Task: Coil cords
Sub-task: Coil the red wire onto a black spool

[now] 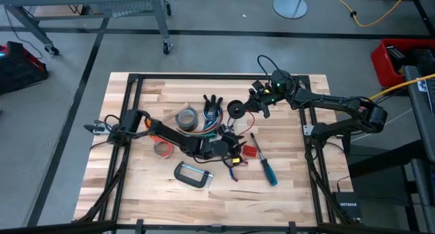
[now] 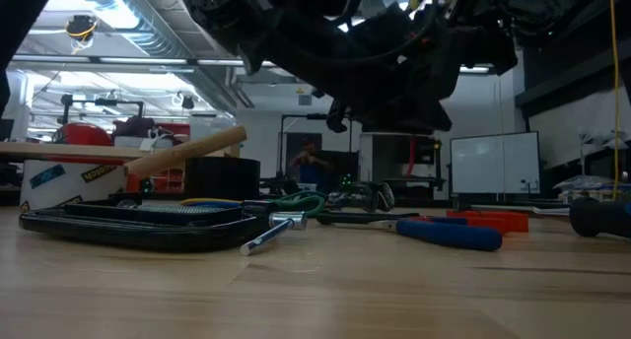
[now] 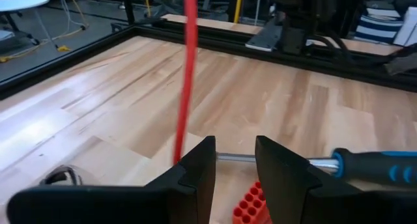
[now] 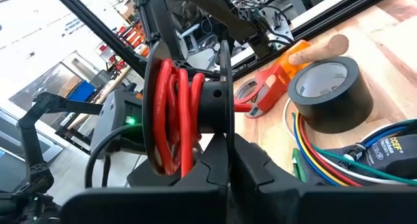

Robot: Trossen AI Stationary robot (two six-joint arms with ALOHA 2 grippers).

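A black spool wound with red cord is held in my right gripper above the table's far middle; it also shows in the high view. From the spool a red cord runs in a slack curve to my left gripper, which is open near the table's middle. The cord passes the outer side of one finger; I cannot tell whether it touches. A bundle of coloured cords lies on the table beside the grey tape roll. My right gripper pinches the spool's near flange by its rim between its two fingers. The spool is lifted clear of the table, its axis roughly upright, with the red cord wound on its core.
A blue-handled screwdriver and a red bit holder lie just right of my left gripper. A C-clamp lies nearer the front. An orange-red tape roll lies under my left arm. Free wood shows at the front and far left.
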